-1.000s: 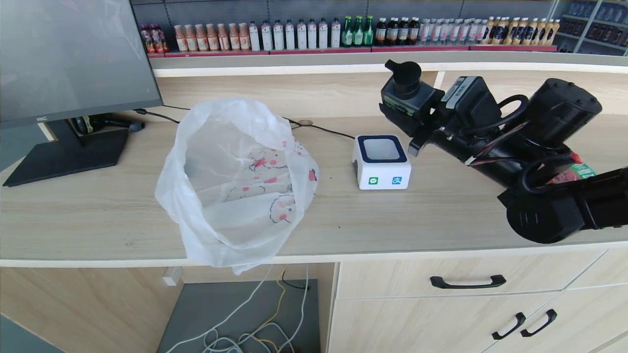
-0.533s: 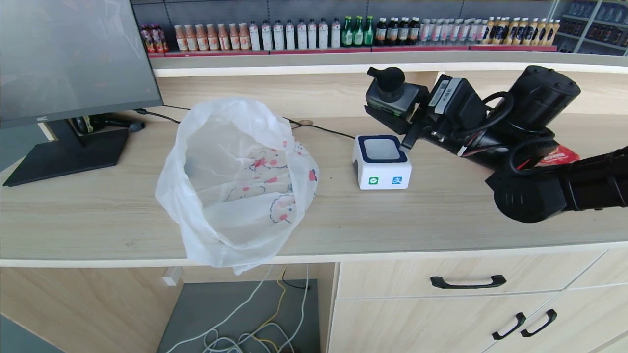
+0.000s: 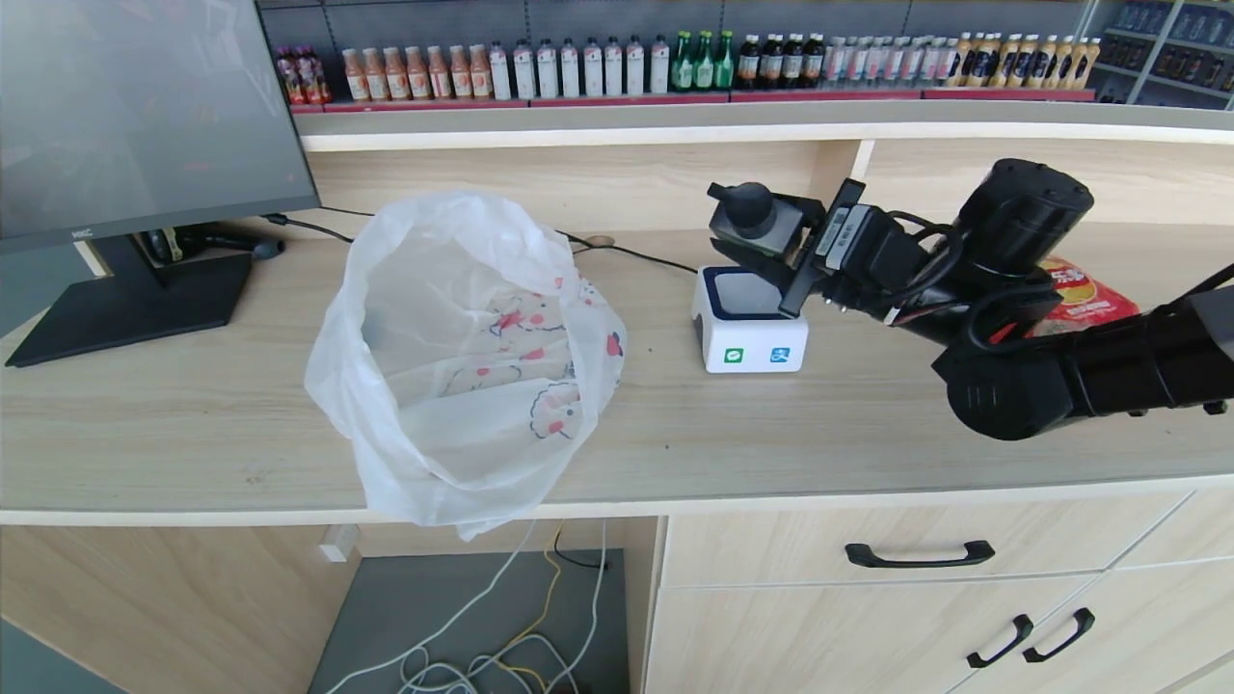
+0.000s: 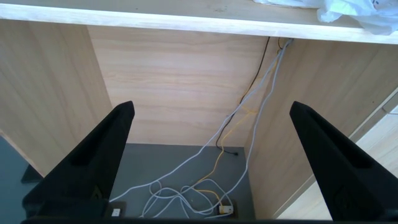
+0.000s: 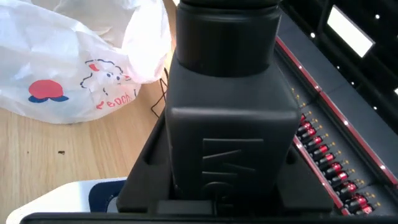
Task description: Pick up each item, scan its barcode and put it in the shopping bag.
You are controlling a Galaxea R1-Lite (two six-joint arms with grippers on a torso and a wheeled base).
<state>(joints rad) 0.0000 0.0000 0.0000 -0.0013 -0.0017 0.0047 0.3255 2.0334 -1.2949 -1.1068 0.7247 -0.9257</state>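
One dark bottle (image 3: 755, 220) is the item in hand. The right gripper (image 3: 786, 253) pinches it by its flat sides and holds it tilted, cap up and toward the counter's (image 3: 868, 424) front edge. It hangs just above the scanner (image 3: 748, 320), which sits mid-counter nearer the back; I cannot tell whether it touches the scanner's window.

The bottle looks like stiff, squared plastic, so it should not give under the squeeze. Its smooth faces could slip or twist if it is full and heavy. The broad flat sides below the shoulder seem the safest hold, and the round cap the worst.

The right arm comes in over the counter's right edge, its forearm slanting toward the back and its wrist bent down over the scanner. A red packet (image 3: 1087, 292) lies behind it near the right edge. The bag (image 3: 463, 357) stands open-mouthed by the front edge, left of the scanner and well apart from it.

The left gripper (image 4: 211, 162) hangs below the counter's front edge, its fingers spread wide and holding nothing.
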